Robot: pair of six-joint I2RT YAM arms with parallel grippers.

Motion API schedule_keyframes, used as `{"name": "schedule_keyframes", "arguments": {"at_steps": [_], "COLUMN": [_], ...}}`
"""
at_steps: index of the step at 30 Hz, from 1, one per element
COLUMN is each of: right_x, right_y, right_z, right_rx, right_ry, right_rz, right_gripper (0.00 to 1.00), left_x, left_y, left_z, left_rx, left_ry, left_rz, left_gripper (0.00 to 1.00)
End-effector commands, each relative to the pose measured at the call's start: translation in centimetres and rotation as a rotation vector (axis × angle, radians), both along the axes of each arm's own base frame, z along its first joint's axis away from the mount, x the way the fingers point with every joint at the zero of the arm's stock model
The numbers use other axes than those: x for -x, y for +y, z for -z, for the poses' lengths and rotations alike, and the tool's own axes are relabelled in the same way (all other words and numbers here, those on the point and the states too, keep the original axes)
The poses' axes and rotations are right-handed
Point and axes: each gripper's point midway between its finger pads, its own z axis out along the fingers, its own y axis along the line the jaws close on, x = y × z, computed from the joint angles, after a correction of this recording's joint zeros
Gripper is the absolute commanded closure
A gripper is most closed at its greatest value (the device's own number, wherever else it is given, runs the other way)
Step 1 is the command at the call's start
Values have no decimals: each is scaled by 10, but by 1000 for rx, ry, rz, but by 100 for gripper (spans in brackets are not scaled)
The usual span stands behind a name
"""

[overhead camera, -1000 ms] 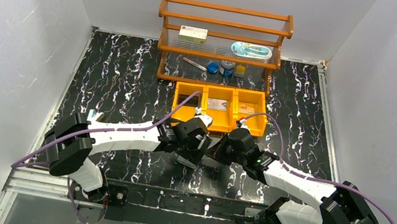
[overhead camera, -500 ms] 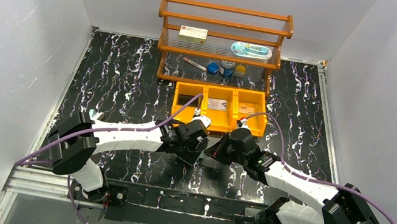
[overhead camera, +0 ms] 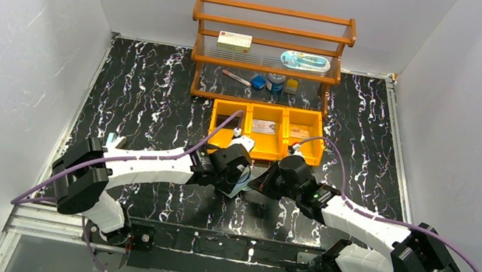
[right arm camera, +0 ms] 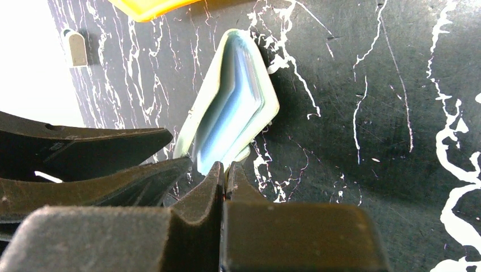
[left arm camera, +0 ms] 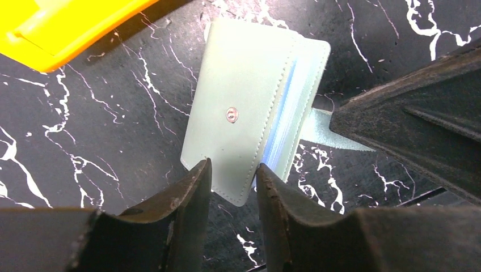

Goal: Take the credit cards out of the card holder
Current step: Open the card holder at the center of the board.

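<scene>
The sage-green card holder (left arm camera: 244, 102) lies on the black marbled table between both grippers, its snap-stud cover ajar and its pale blue inner pockets (right arm camera: 232, 107) showing. No credit card shows apart from the pockets. My left gripper (left arm camera: 232, 184) has its jaws a little apart, straddling the cover's lower corner. My right gripper (right arm camera: 225, 175) is shut on the holder's little tab (left arm camera: 323, 127). In the top view the holder (overhead camera: 239, 181) is a pale patch between the left gripper (overhead camera: 233, 172) and the right gripper (overhead camera: 265, 183).
An orange three-compartment bin (overhead camera: 267, 129) stands just behind the grippers; its corner shows in the left wrist view (left arm camera: 57, 28). A wooden rack (overhead camera: 270, 51) with a white box (overhead camera: 234, 41) and small items stands at the back. White walls close in both sides.
My left gripper has shifted slightly at the holder, and the pale cover now shows at its tip. My right gripper has stayed where it was.
</scene>
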Motion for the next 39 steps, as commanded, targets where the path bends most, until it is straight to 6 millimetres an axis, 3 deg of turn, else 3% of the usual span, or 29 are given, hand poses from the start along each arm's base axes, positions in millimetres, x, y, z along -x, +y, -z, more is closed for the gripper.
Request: {"name": "schedule_keyframes", "arguments": {"at_steps": [1, 9, 15, 20, 25, 28, 32, 34, 37, 39], "right_x": [-2, -4, -3, -7, -9, -11, -13, -18, -22, -24], "right_y": [-2, -14, -38, -56, -60, -61, -56, -56, -58, -55], "right_z": [-8, -4, 15, 19, 22, 24, 19, 12, 0, -11], "right_rx": [-22, 24, 110, 151, 182, 207, 212, 233, 264, 253], "right_ry": [-20, -25, 13, 10, 19, 25, 9, 0, -14, -38], "right_rz": [18, 38, 82, 124, 107, 96, 52, 54, 44, 29], "right_gripper": [100, 100, 100, 97, 95, 88, 89, 75, 73, 67], "left_x": [-10, -15, -4, 10, 30, 38, 45, 46, 46, 45], "left_y": [12, 32, 40, 38, 30, 38, 45, 46, 44, 43], "left_z": [-7, -12, -16, -21, -13, 0, 16, 20, 22, 21], "left_rx": [-46, -116, -55, 35, 106, 109, 111, 123, 154, 173], "left_ry": [-60, -101, -75, -25, 79, 110, 140, 148, 152, 149], "left_rz": [-55, -105, -153, -165, -170, -211, -256, -277, -299, -317], "left_gripper": [71, 100, 100, 100, 100, 100, 100, 100, 100, 98]}}
